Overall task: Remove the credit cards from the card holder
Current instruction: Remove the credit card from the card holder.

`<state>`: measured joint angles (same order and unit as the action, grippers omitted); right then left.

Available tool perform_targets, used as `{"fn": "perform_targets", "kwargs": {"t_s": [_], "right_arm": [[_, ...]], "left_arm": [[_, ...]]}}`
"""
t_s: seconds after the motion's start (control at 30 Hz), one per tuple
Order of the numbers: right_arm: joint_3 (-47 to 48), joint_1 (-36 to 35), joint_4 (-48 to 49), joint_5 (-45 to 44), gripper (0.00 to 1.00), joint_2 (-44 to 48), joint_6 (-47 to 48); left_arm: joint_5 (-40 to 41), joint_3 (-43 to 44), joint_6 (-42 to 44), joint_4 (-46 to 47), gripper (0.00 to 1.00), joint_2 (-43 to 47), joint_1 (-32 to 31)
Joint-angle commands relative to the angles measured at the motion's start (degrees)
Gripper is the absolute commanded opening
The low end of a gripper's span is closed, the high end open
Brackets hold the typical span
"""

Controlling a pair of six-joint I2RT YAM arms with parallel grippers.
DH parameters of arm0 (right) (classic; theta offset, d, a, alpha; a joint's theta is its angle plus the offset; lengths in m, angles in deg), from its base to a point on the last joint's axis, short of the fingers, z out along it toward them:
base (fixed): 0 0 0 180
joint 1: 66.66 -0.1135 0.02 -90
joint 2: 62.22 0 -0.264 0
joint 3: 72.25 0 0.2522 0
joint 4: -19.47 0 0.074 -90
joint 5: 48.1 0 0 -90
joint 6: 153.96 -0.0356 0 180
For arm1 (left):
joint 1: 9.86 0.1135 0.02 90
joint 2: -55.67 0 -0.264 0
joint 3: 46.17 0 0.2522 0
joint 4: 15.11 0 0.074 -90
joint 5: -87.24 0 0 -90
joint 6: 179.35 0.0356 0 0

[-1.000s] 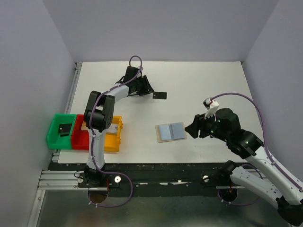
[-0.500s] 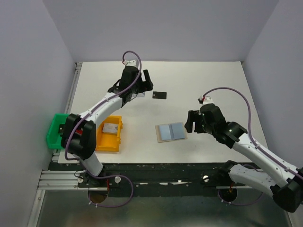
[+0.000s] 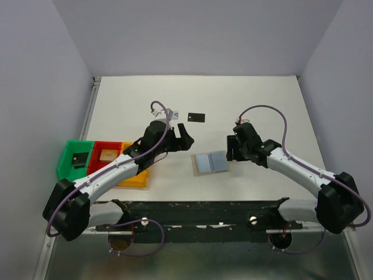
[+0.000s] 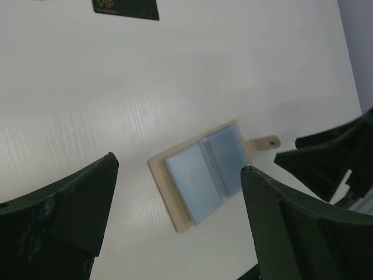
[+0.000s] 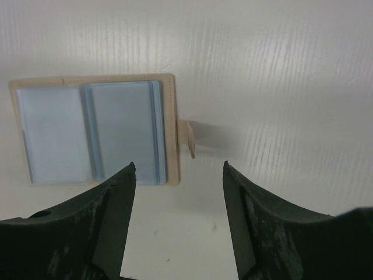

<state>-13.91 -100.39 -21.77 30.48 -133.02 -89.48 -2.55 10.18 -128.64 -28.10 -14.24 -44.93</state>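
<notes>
The card holder (image 3: 211,162) lies open and flat mid-table, with a tan rim, two light blue-grey panels and a small tan tab (image 5: 191,137) on its right edge. One black credit card (image 3: 197,117) lies beside a white one on the table behind it, and its lower edge shows at the top of the left wrist view (image 4: 125,7). My left gripper (image 3: 182,140) hovers open just left of the holder (image 4: 204,181), nothing between its fingers. My right gripper (image 3: 232,150) is open over the holder's right edge (image 5: 96,133) and tab, holding nothing. The white card is partly hidden by my left wrist.
Green (image 3: 74,158), red (image 3: 106,156) and yellow (image 3: 135,177) bins stand in a row at the front left, the yellow one partly under my left arm. A small black object (image 3: 78,158) sits in the green bin. Grey walls enclose the table.
My left gripper rose from the back, opened wide and swung forward beside the holder. My right gripper came down to the holder's tab edge.
</notes>
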Motion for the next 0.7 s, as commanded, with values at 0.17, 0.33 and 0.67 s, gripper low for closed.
{"fn": "perform_targets", "kwargs": {"t_s": [0.17,0.33,0.67], "right_arm": [[-0.45,5.52,6.48,7.63,0.5,-7.41,0.12],[-0.9,5.61,7.89,10.8,0.49,-9.43,0.2],[-1.51,5.7,7.89,11.07,0.31,-11.46,0.12]], "left_arm": [[6.2,-6.98,-5.8,0.19,0.99,9.16,-4.13],[8.24,-10.77,-11.68,1.68,0.99,14.27,-2.47],[-5.9,-12.1,-7.04,8.63,0.91,10.77,-0.97]]}}
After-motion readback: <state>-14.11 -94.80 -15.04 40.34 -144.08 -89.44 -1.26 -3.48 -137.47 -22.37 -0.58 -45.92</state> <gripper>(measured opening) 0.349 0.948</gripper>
